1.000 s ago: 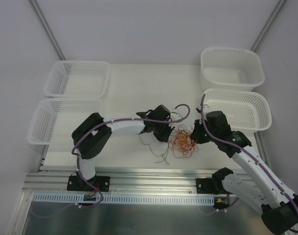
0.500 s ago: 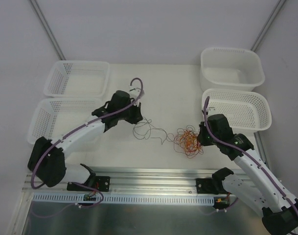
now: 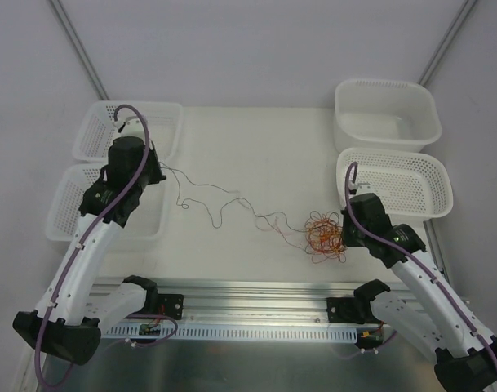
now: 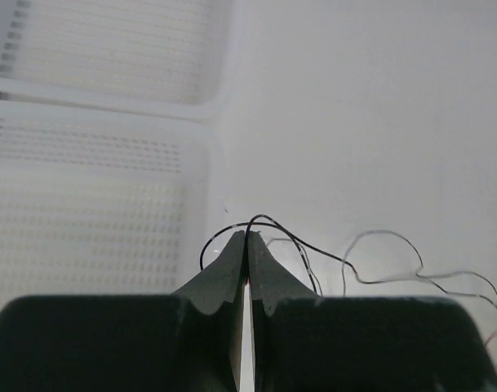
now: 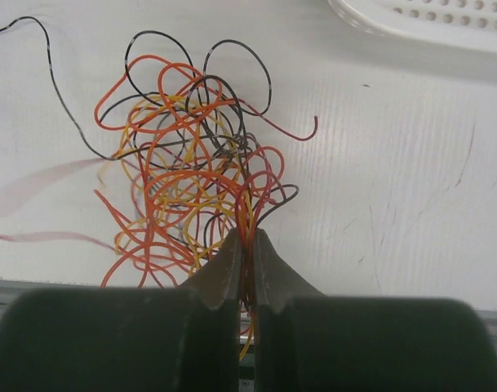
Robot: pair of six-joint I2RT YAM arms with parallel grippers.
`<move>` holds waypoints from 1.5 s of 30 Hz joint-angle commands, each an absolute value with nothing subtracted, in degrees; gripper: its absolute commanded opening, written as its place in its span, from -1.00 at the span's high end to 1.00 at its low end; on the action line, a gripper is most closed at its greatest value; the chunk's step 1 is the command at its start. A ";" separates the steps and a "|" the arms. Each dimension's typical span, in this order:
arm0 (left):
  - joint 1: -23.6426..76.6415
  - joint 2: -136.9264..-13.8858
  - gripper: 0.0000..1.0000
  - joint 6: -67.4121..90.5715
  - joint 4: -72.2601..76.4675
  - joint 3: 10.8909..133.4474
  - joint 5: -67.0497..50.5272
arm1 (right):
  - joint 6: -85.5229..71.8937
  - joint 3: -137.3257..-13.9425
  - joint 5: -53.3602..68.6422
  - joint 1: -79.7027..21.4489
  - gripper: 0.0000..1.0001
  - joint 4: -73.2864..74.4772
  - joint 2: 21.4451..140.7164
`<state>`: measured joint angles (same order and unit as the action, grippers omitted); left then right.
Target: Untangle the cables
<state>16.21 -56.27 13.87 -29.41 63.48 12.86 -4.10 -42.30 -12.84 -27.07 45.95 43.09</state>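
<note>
A tangle of orange, red, yellow and black cables lies on the white table at centre right; it fills the left and middle of the right wrist view. My right gripper is shut on several strands at the tangle's right edge, seen from above. A single thin black cable runs from the tangle leftwards across the table. My left gripper is shut on that black cable, beside the near left basket, seen from above.
Two white mesh baskets stand at the left, under and beside my left arm. A white tub and a mesh basket stand at the right. The metal rail runs along the near edge.
My left gripper has moved far to the left with the black cable, drawing it out of the tangle into a long line. My right gripper holds the tangle and shifted slightly right.
</note>
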 commanded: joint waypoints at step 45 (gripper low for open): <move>52.37 -72.59 -0.50 7.39 -0.22 52.92 -10.11 | 2.03 -50.54 11.25 -24.35 0.99 38.23 41.75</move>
